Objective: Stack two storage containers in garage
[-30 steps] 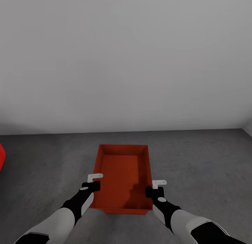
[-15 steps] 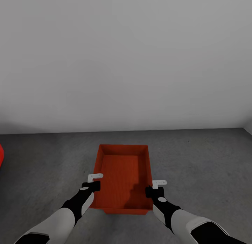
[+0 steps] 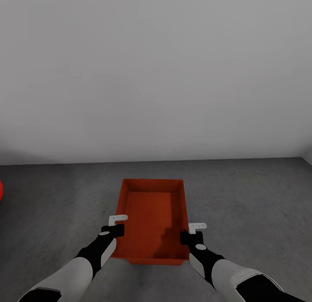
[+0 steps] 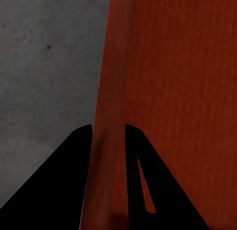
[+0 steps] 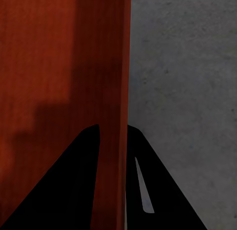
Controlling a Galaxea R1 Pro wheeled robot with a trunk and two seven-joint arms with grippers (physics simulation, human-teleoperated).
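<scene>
One orange-red storage container (image 3: 151,215) is in front of me over the garage's dark grey concrete floor (image 3: 251,198), open top up and empty. My left gripper (image 3: 116,226) is shut on its left long wall (image 4: 111,91), with one finger on each side. My right gripper (image 3: 190,233) is shut on the right long wall (image 5: 118,67) in the same way. I cannot tell whether the bin rests on the floor or hangs just above it. The second container is out of view.
A plain grey-white wall (image 3: 156,77) rises a short way beyond the bin. A sliver of the red car (image 3: 1,188) shows at the far left edge. Bare concrete lies on both sides of the bin.
The red sliver at the left edge has shrunk, so the view has shifted slightly. The bin and both grippers hold the same pose.
</scene>
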